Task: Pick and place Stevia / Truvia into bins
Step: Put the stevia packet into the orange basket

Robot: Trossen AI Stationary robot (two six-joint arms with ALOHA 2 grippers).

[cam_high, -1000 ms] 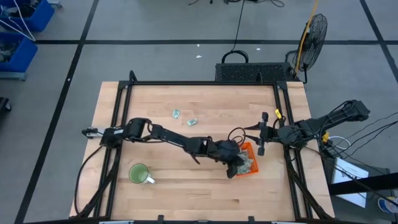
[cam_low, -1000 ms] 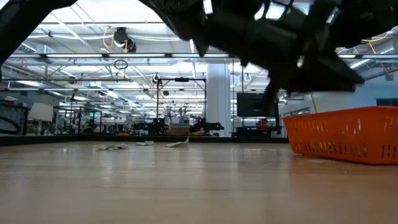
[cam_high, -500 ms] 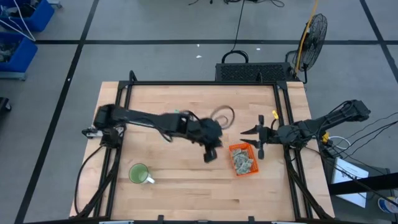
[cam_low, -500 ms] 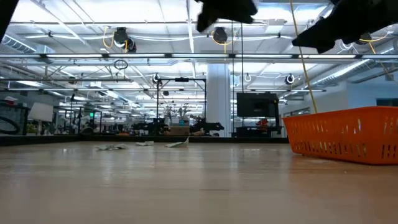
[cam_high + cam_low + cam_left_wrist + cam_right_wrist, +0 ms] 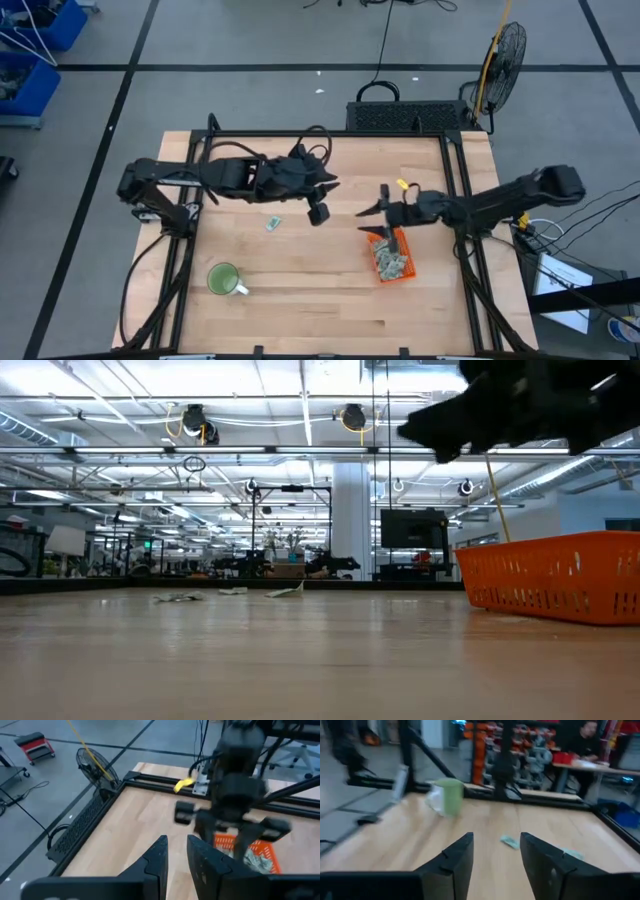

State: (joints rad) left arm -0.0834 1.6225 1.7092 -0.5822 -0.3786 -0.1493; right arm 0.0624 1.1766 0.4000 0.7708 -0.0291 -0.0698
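**Tray part-filled, strays left**

Orange tray (image 5: 393,258) at about 4 o'clock of table centre, holding a heap of sachets (image 5: 392,262). At least one loose sachet (image 5: 271,224) at 9 o'clock; perhaps two or three more far off, per the low view. Left gripper (image 5: 320,196) at 11 o'clock, narrow gap, nothing held. Right gripper (image 5: 381,214) above the tray's far edge, part open, empty.

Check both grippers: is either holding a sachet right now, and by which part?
Nothing is held. The left gripper shows a narrow bare gap between its fingers, and the right gripper stands open and empty above the table.
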